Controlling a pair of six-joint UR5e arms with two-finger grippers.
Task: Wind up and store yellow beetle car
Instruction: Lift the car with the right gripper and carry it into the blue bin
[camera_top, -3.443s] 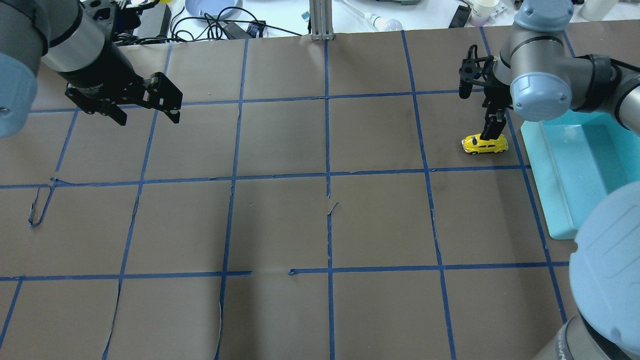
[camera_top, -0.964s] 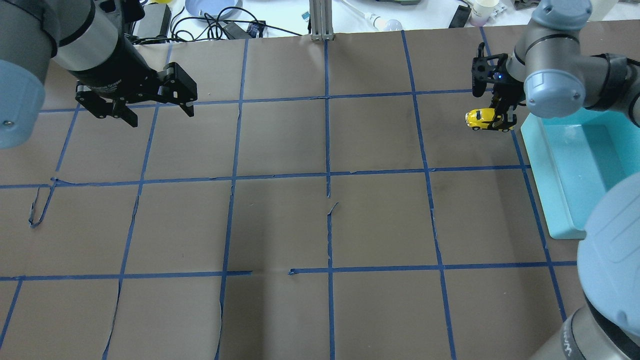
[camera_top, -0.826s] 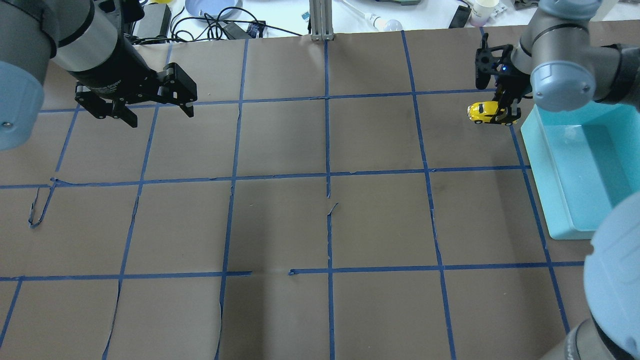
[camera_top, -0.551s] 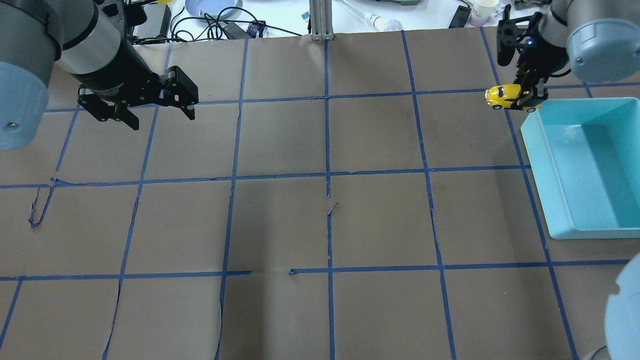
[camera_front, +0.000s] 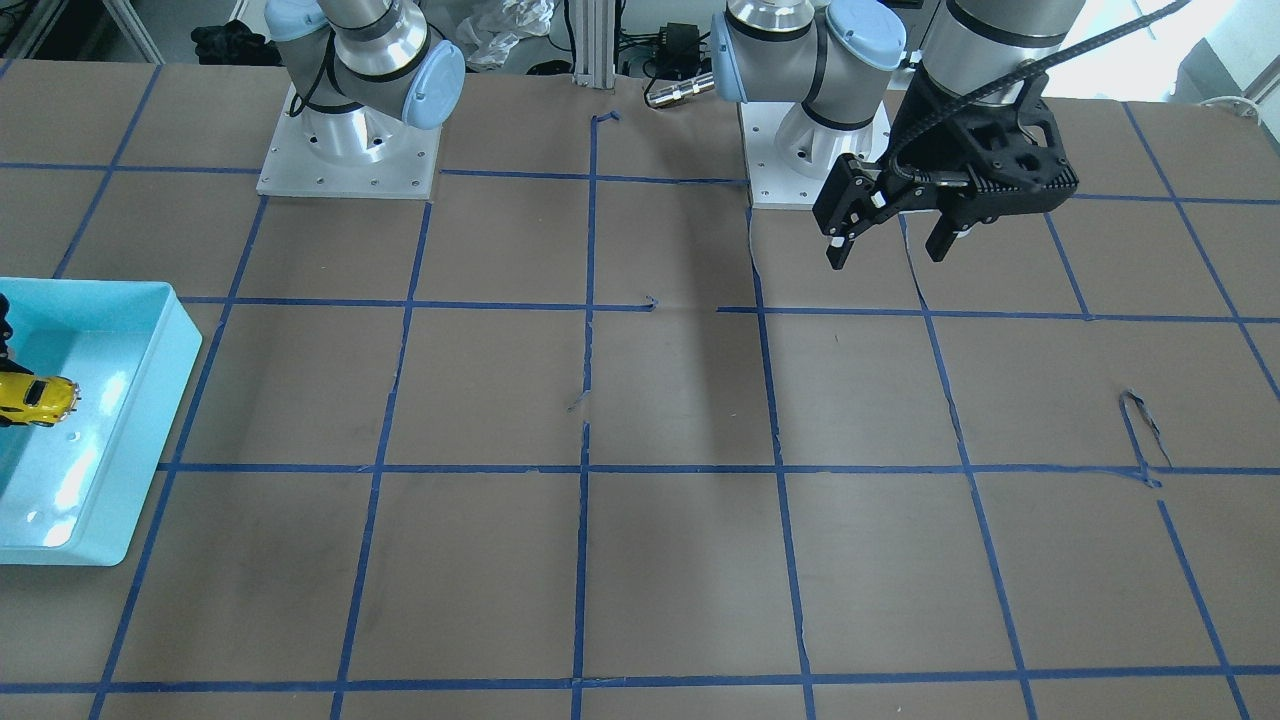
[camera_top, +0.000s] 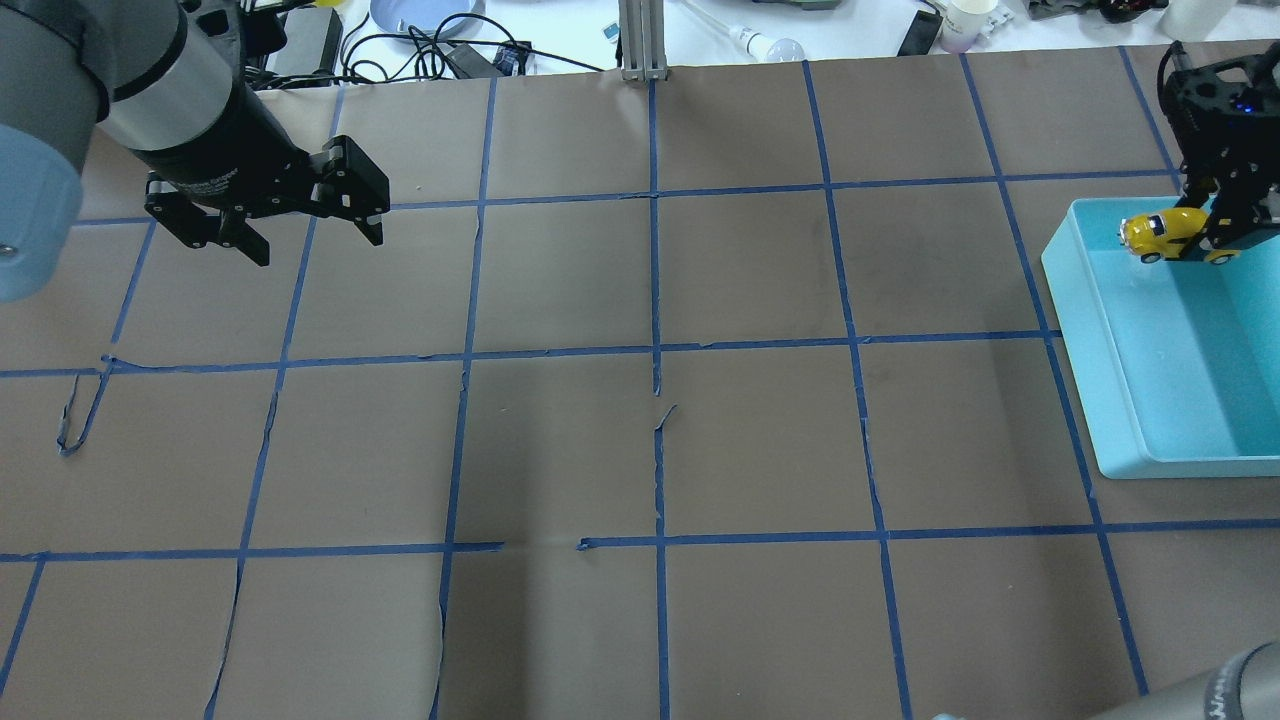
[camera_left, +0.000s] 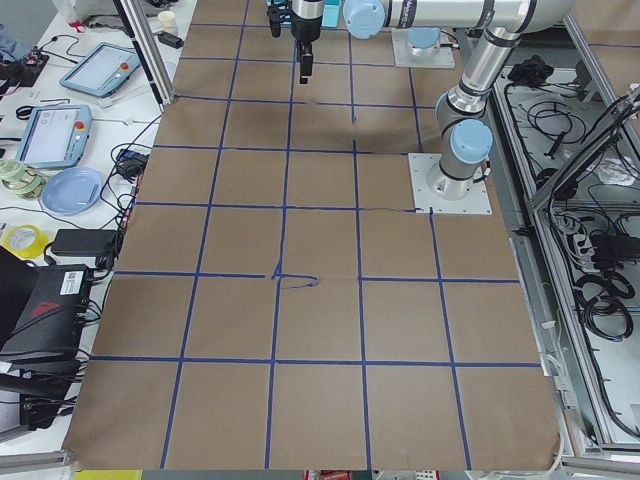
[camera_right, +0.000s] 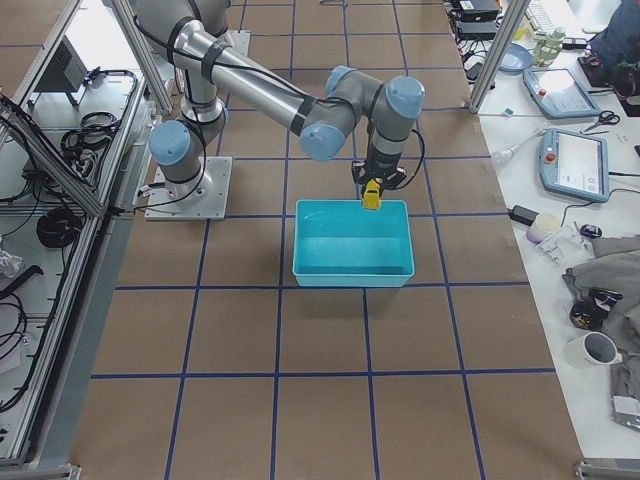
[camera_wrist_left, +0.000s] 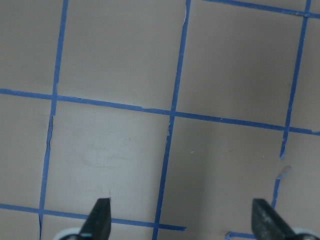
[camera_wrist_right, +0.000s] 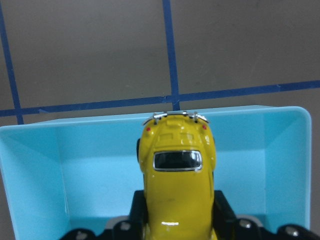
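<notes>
You are seeing the right gripper (camera_top: 1216, 240) squeezing the car (camera_top: 1160, 232) between its two fingers, which are pressing on the car's sides. It is holding the car over the blue bin (camera_top: 1075, 300), near the bin's far end and close to its left wall. The wheels are not touching the bottom of the bin. The bin is sitting on the right part of the table (camera_top: 650, 450). The left gripper (camera_top: 315, 245) is hanging over the far left part of the table, well apart from the car, with its fingers spread wide and holding nothing.
</notes>
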